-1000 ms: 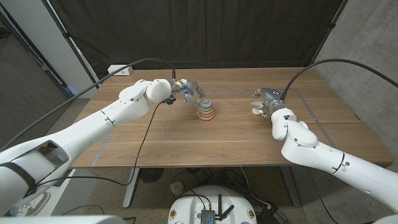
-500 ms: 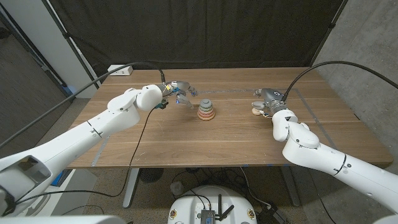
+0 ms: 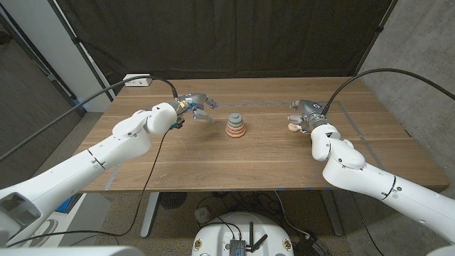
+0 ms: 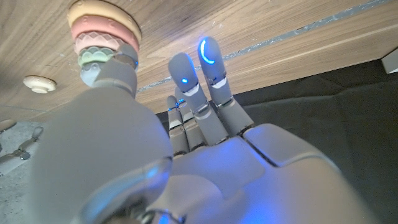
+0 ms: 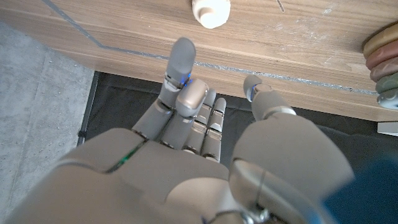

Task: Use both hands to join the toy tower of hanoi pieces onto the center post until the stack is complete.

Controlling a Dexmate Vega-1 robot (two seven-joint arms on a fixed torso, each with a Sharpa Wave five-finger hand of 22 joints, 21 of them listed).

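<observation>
- The stack of toy rings (image 3: 237, 127) stands upright near the middle of the wooden table (image 3: 249, 163), its long axis vertical; the rings narrow upward from a wide tan one at the bottom through pink to a pale green one and a small grey piece on top.
- In the left wrist view the same stack (image 4: 102, 37) shows its tan, pink and green layers, the pink and green ones faceted around their edges; the post inside cannot be made out.
- No brand, label or writing can be read on the rings or on either hand.
- A small cream-coloured piece (image 3: 293, 127) lies on the table well to the stack's right, just beside the right hand; in the right wrist view it is a rounded white knob (image 5: 210, 11) just beyond the fingertips.
- The left hand (image 3: 195, 104) is raised a little over the table to the stack's left, apart from it, its fingers spread and holding nothing; blue lights glow on its fingers (image 4: 209, 53).
- The right hand (image 3: 306, 114) sits near the table's right side, fingers extended and parted, with nothing in them.
- A thin pale line (image 3: 263, 105) runs across the tabletop behind the stack.
- A white power strip (image 3: 138, 80) lies at the table's far left corner.
- A black curtain (image 3: 227, 35) hangs behind the table.
</observation>
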